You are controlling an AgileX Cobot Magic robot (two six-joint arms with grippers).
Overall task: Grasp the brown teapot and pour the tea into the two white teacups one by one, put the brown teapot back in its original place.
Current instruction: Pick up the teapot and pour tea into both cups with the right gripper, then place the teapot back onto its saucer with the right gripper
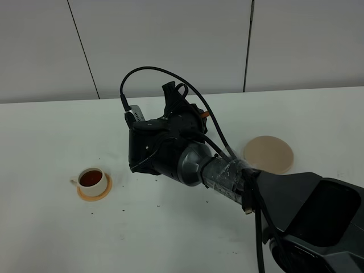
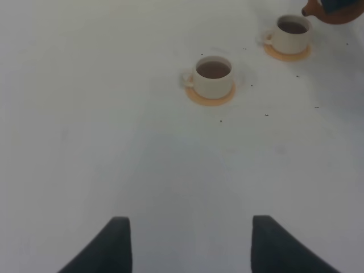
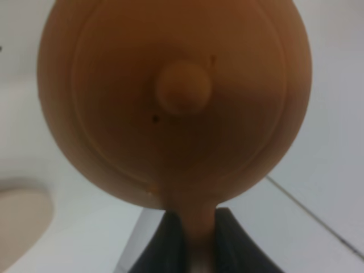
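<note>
My right gripper (image 3: 196, 236) is shut on the straight handle of the brown teapot (image 3: 176, 96), which fills the right wrist view with its knobbed lid facing the camera. In the high view the right arm reaches across the middle and its gripper (image 1: 181, 108) hides nearly all of the pot. In the left wrist view the teapot (image 2: 335, 10) hangs with its spout right by the farther white teacup (image 2: 293, 34). That cup and the nearer teacup (image 2: 213, 77) each stand on an orange saucer and hold dark tea. My left gripper (image 2: 190, 244) is open and empty, well short of the cups.
The round beige coaster (image 1: 268, 153) lies bare on the white table to the right of the arm; it also shows in the right wrist view (image 3: 20, 227). One filled cup (image 1: 92, 179) stands at the left. Small dark specks dot the table (image 1: 170, 227).
</note>
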